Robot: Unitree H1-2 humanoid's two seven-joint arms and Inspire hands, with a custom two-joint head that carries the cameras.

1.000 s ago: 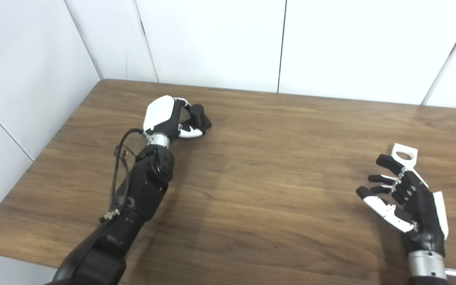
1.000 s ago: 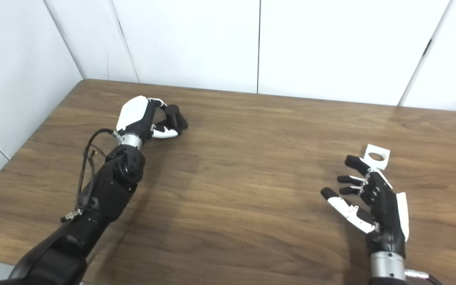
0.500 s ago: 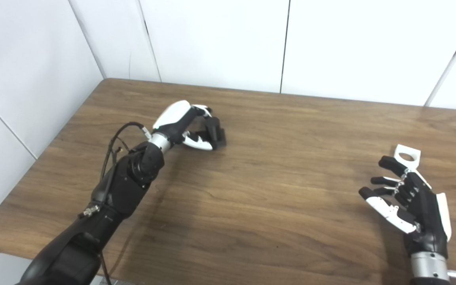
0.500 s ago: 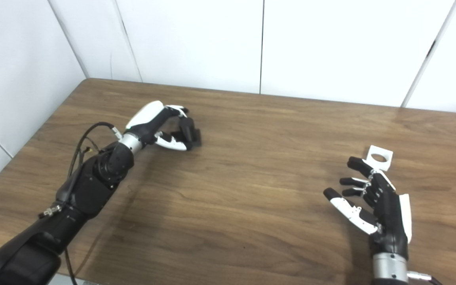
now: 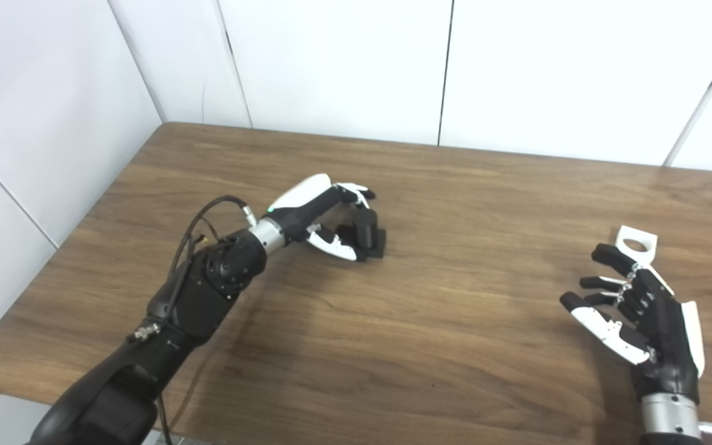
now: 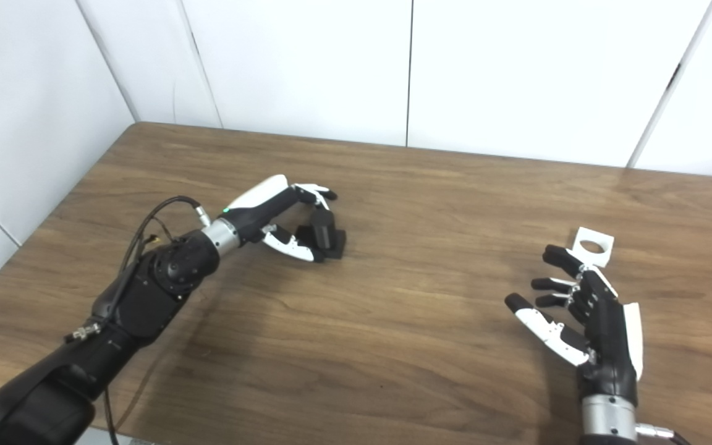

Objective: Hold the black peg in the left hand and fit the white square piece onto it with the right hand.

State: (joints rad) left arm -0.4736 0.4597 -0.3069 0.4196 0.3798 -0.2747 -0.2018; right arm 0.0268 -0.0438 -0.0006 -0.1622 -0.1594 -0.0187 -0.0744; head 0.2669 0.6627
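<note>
1. Gripping the black peg, the left hand has its fingers and thumb curled round it, near the middle of the desk.
2. Over at the right, the right hand holds nothing, fingers spread wide apart.
3. Just beyond its fingertips lies the white square piece, flat on the desk, round hole facing up.

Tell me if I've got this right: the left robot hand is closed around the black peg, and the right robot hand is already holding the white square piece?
Not quite. The left robot hand is closed around the black peg, but the right robot hand holds nothing: its fingers are spread apart. The white square piece lies on the table just beyond its fingertips, as the right eye view shows.
</note>
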